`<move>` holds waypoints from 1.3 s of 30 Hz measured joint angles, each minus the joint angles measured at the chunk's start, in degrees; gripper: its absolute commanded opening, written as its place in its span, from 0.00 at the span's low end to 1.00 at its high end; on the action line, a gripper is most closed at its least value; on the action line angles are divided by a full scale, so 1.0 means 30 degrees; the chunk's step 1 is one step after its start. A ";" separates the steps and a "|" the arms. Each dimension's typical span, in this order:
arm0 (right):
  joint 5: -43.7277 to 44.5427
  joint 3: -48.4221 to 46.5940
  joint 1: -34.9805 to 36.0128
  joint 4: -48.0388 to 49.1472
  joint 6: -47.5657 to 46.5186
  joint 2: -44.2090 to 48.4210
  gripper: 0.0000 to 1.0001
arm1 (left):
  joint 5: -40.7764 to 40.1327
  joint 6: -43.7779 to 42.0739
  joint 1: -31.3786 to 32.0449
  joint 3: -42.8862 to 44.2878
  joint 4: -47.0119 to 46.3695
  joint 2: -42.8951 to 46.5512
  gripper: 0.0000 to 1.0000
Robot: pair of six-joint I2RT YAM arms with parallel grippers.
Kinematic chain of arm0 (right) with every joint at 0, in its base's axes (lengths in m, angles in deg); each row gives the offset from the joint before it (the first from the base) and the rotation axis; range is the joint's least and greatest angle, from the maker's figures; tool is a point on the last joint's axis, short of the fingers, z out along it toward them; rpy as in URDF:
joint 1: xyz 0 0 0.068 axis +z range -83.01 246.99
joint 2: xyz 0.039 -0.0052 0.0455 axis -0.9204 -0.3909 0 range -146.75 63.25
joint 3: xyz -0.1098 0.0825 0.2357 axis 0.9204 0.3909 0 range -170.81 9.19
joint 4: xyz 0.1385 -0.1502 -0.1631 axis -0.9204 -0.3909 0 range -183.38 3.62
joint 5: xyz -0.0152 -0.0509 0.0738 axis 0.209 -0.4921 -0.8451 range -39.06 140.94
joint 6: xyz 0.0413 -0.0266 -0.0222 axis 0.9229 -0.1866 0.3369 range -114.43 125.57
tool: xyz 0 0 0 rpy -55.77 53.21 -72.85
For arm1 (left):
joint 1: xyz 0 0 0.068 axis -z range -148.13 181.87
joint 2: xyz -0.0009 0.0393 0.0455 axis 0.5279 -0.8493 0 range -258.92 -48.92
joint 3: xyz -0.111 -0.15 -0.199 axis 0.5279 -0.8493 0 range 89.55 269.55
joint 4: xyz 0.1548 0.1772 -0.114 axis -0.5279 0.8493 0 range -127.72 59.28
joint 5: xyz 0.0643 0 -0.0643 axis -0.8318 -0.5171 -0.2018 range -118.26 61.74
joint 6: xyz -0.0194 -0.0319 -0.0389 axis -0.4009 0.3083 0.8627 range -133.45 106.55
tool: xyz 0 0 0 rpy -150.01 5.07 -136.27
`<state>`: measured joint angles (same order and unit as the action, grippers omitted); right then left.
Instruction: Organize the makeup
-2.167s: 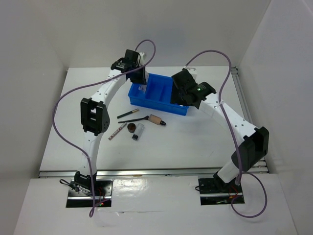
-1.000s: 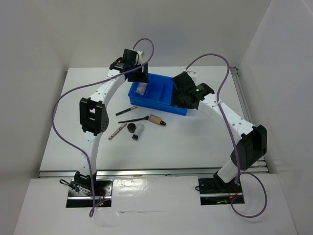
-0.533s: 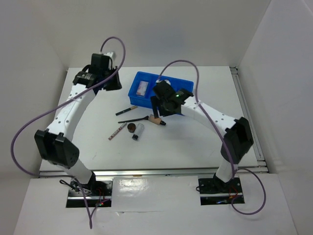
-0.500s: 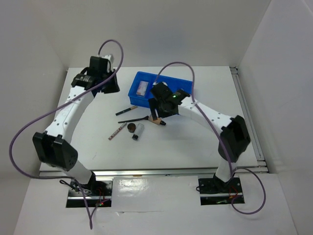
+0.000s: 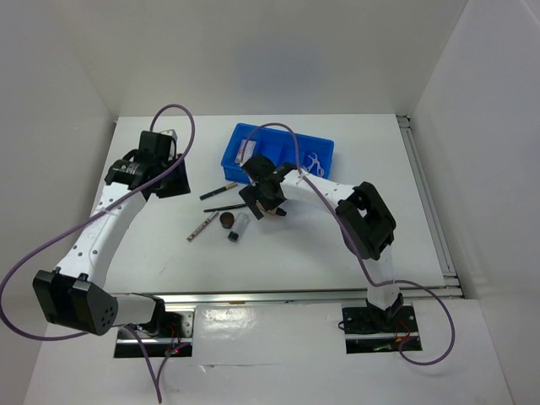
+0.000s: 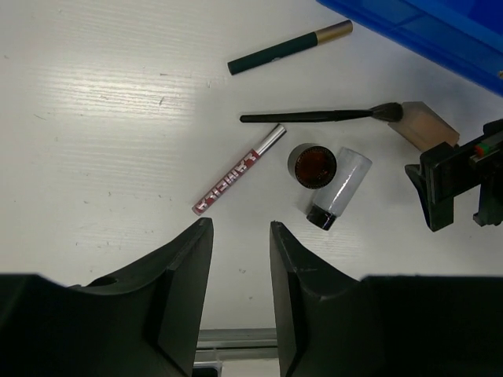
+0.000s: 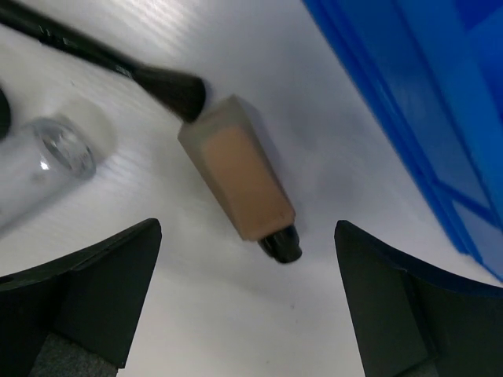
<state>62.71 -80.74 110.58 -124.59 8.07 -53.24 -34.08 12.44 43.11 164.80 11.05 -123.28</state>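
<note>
The right gripper (image 7: 247,263) stands wide open and empty, its fingers either side of the beige black-capped tube (image 7: 236,179), which lies on the white table (image 7: 196,314) near the blue plastic tray (image 7: 409,102). The left gripper (image 6: 240,236), narrowly parted, holds nothing; the pink gloss stick (image 6: 240,169), brown round pot (image 6: 312,166) and clear cylinder (image 6: 339,187) lie beyond it.

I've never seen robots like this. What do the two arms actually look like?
The left arm and right arm are slim white tubes joined by chunky black joint blocks. A loose purple cable loops along each one. The left tool and right tool each have two blocky matte black fingers.
</note>
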 measured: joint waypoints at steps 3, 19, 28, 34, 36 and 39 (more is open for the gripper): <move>-0.0160 -0.0481 -0.0080 0.0772 -0.0583 -0.0459 0.97 | -0.0015 -0.0007 -0.0015 0.0000 0.0000 -0.0277 0.48; -0.0882 -0.0503 -0.0299 0.2018 -0.1224 -0.1392 0.53 | -0.0481 -0.0211 -0.0262 0.0015 0.0015 -0.1297 0.48; -0.1355 0.0342 -0.0299 0.2186 -0.1224 -0.1370 0.60 | -0.0517 -0.0219 -0.0350 0.0029 -0.0153 -0.1428 0.48; -0.1581 0.0342 -0.0299 0.2208 -0.1013 -0.1341 0.26 | -0.0488 -0.0219 -0.0350 0.0029 -0.0248 -0.1428 0.48; -0.1545 0.0342 -0.0299 0.2106 -0.0925 -0.1246 0.21 | -0.0444 -0.0226 -0.0350 0.0029 -0.0270 -0.1428 0.48; -0.1231 0.0342 -0.0291 0.1486 -0.0692 -0.0678 0.20 | -0.0277 -0.0226 -0.0350 0.0029 -0.0291 -0.1428 0.48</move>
<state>59.01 -79.71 109.71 -120.13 6.00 -55.27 -34.91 11.77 42.06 164.88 10.18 -127.57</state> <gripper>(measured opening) 0.448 0.484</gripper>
